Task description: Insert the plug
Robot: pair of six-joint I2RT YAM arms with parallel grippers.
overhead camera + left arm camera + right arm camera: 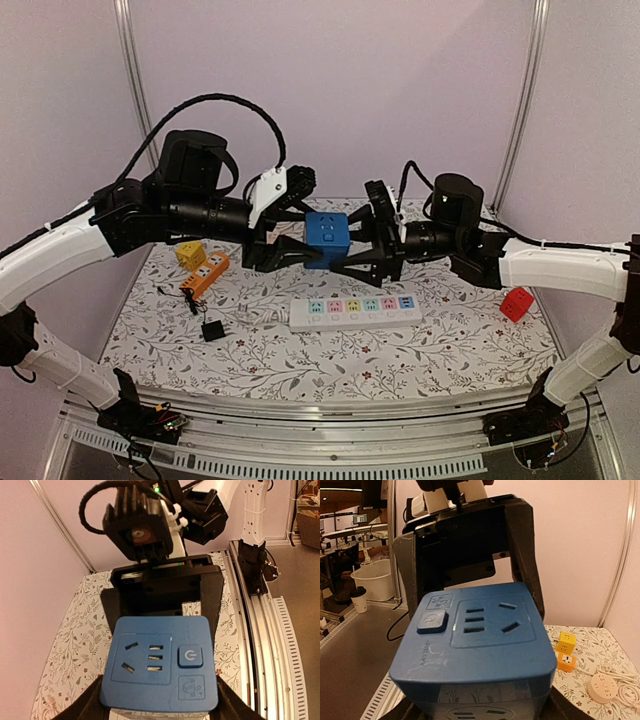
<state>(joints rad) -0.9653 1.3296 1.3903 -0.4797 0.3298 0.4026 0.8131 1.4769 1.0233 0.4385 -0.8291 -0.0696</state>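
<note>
Nearest on the desk point(450, 350), the white strip point(355, 310) is lying flat, its row of coloured sockets facing up. To its left a small black block, which looks like the plug point(213, 330), is lying loose on the cloth, apart from every socket, with a thin wire trailing from it toward the orange strip point(205, 275). At the right edge a red cube point(516, 303) is sitting alone.

Above the middle of the desk both arms are meeting. The left pincer point(300, 238) is pinching one end of the blue cube point(327, 235) and the right pincer point(352, 245) is pinching the other, so the cube is hanging in the air between them, clear of the desk. In the left wrist view its upper face is showing a socket and a square power button, with the left fingers point(95, 702) pressing its sides.

Farther back on the left, the orange strip is lying at a slant, with a yellow cube point(190, 253) just behind it. In the right wrist view a round white socket block with its cord is lying near those two.
</note>
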